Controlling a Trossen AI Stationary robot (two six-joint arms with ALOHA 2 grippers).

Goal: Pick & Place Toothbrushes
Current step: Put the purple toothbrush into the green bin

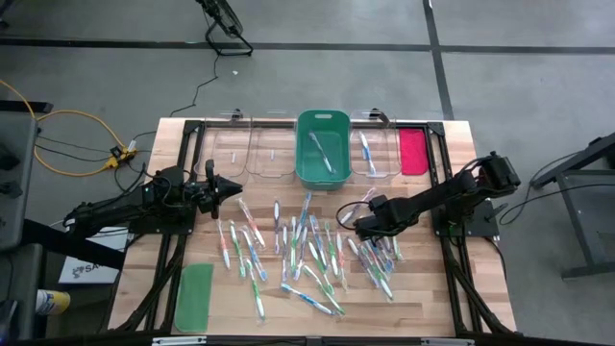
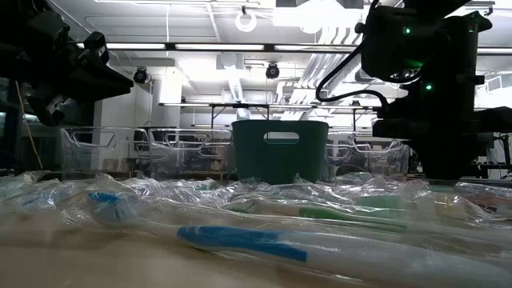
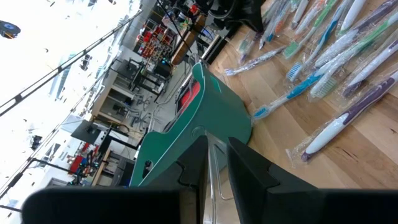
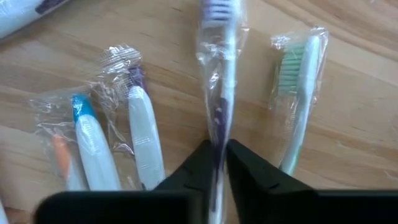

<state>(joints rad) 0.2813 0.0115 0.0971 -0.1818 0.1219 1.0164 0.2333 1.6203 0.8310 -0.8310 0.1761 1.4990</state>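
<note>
Dozens of toothbrushes (image 1: pixel 317 252) lie scattered over the middle of the wooden table (image 1: pixel 423 288), most still in clear wrappers. In the high view their long axes run mostly front to back, many tilted a little to one side, with a few near the front edge lying closer to diagonal.

The right gripper (image 1: pixel 362 224) is down at the right part of the pile. In its wrist view the two dark fingers (image 4: pixel 193 171) are pinched almost together on a wrapped purple brush (image 4: pixel 219 81). That brush runs straight out along the gripper's line, bristle head at the far end, handle passing between the fingertips. Just beside it a green brush (image 4: pixel 298 102) lies nearly parallel, head pointing the same way, and on the other side a white-handled one (image 4: pixel 143 134) and a blue one (image 4: pixel 90 140) lie side by side, slightly angled.

The left gripper (image 1: pixel 235 186) hangs above the table at the left, clear of the pile, pointing toward the middle. Its fingers (image 3: pixel 245 180) stand close together with a narrow gap and nothing between them.

Along the far edge stands a green bin (image 1: pixel 322 149) with one brush (image 1: pixel 321 154) inside lying diagonally, between clear bins (image 1: pixel 250 149). The clear bin (image 1: pixel 377 152) to its right holds a blue brush (image 1: pixel 365 151) lying roughly front to back. A red lid (image 1: pixel 412 151) lies at the far right, and a green lid (image 1: pixel 194 296) near the front left corner.
</note>
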